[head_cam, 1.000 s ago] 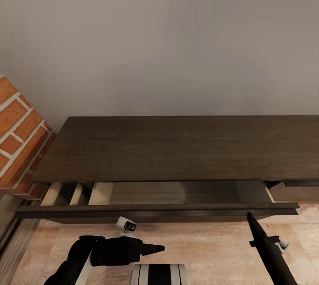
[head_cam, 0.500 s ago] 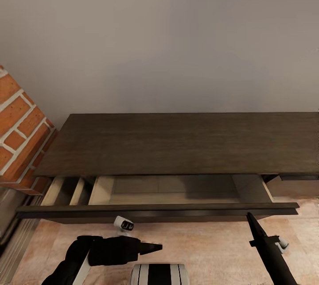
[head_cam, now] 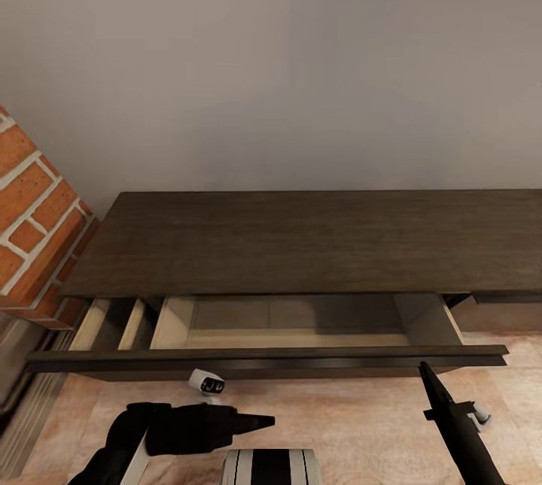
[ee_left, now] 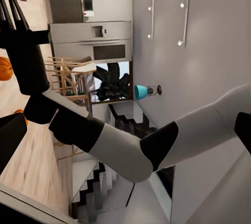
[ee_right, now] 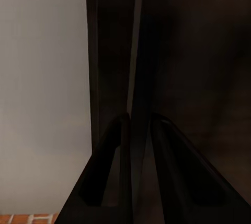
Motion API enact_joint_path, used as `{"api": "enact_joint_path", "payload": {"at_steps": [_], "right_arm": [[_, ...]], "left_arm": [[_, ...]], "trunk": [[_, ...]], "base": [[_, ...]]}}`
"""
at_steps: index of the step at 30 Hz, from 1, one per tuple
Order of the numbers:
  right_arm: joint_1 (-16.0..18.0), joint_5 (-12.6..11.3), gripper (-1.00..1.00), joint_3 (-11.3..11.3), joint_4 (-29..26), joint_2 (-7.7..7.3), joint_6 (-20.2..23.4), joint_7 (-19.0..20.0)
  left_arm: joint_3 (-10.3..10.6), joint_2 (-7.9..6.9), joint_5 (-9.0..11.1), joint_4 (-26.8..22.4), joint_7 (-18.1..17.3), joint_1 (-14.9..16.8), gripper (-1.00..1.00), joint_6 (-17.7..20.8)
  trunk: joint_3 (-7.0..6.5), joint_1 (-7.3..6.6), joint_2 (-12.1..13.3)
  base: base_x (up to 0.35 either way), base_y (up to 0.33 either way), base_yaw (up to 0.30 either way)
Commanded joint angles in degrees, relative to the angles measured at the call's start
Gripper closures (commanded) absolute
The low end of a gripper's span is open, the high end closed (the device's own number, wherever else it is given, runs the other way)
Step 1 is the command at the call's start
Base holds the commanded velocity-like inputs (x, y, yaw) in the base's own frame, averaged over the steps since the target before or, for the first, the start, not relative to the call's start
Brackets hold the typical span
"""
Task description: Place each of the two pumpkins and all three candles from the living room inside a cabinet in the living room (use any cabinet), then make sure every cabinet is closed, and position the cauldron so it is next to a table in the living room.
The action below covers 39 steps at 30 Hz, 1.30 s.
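The long, low dark-brown wooden cabinet (head_cam: 316, 248) stands against a plain grey wall, its flat top showing fine lengthwise grain. One wide drawer (head_cam: 301, 334) is pulled out toward the robot; its interior is smooth pale beige, boxy and shallow, and its handle-less dark front (head_cam: 263, 358) runs as a straight thick slab across the head view. At the drawer's left, two pale slats and a dark gap show the cabinet's inner frame. A red brick pillar (head_cam: 34, 221) with pale mortar lines rises just beside the cabinet's left end. The floor (head_cam: 354, 417) is light wood plank.

The left pincer (head_cam: 263, 421), a matte black tapering shape, lies level below the drawer front and points toward the robot's right, apart from the wood; its fingers stand apart, open, and nothing is between them. The right pincer (head_cam: 426, 373), slim and black, points up at the drawer front's lower edge near its right end. In the right wrist view its two dark fingers (ee_right: 110, 166) straddle a thin dark wooden edge (ee_right: 137, 130); whether they press it I cannot tell.

In the left wrist view two small orange ribbed pumpkins (ee_left: 4, 69) sit on the wood floor, one partly hidden behind the black arm, near pale wooden chairs (ee_left: 68, 75)
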<state>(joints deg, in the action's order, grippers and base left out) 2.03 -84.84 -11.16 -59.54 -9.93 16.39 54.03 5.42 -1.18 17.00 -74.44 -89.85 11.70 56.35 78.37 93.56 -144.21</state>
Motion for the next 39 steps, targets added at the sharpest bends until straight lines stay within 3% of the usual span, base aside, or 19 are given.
{"api": "enact_joint_path", "payload": {"at_steps": [1,13,39], "right_arm": [[0.0,0.4,1.00,0.6,2.7,0.00,0.2,-0.5],[0.0,0.4,1.00,0.6,2.7,0.00,0.2,-0.5],[0.0,0.4,1.00,0.6,2.7,0.00,0.2,-0.5]], "left_arm": [[0.1,-0.05,0.1,0.0,-0.2,0.0,-1.00,0.6],[0.1,-0.07,0.3,-3.2,-0.2,-1.1,-1.00,0.6],[0.2,-0.13,0.2,-3.5,-0.2,-1.2,-1.00,0.6]], "trunk": [[0.04,0.00,0.0],[0.04,0.00,0.0],[0.04,0.00,0.0]], "base": [[0.000,0.000,0.000],[-0.013,0.000,0.000],[-0.221,0.023,0.000]]}}
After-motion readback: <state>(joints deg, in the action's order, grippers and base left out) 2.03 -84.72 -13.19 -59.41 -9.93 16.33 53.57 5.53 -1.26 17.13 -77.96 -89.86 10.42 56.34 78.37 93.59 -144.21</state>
